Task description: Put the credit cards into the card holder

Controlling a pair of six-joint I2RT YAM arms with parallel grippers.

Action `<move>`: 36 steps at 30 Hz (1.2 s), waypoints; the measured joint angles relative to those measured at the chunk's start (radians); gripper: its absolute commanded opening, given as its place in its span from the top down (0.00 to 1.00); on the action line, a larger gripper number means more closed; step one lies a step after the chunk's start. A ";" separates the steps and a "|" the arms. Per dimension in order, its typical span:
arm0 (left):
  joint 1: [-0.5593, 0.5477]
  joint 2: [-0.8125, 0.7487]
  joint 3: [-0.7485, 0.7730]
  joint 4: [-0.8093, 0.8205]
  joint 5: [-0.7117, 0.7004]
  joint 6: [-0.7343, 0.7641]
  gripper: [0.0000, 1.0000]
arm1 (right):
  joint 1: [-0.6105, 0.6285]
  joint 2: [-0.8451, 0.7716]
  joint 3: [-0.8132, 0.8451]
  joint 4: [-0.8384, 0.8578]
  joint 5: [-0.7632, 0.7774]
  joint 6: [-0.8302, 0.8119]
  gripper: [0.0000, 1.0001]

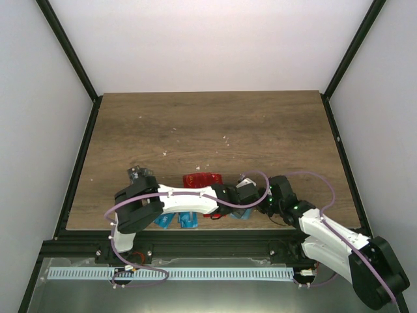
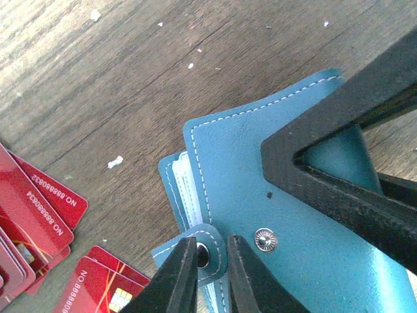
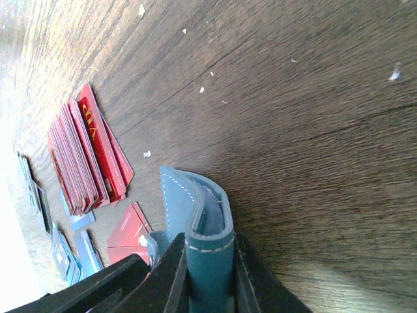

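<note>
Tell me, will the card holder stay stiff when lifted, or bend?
Probably floppy: the card holder curls over above the right claw. Probably light, as it looks thin. Its snap tab, pinched by the left claw, may slip out.

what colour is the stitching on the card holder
white stitching along the edges of the teal card holder, clearest in the left wrist view

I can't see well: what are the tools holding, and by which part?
Both hold the card holder: right tool clamps its folded edge, left tool pinches its snap tab.
</note>
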 measured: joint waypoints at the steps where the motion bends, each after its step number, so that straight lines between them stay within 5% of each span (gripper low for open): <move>1: 0.000 0.000 0.000 0.000 -0.002 -0.001 0.88 | 0.000 0.000 0.000 0.000 0.000 0.000 0.99; 5: -0.004 0.000 0.000 0.006 -0.012 0.002 0.96 | 0.000 0.000 0.000 0.000 0.000 0.000 0.99; 17: -0.005 -0.023 -0.013 0.025 -0.024 -0.012 0.96 | 0.000 0.000 0.000 0.000 0.000 0.000 0.99; 36: 0.061 -0.108 -0.108 0.156 0.200 -0.054 0.96 | 0.000 0.010 0.006 0.000 -0.001 0.001 0.99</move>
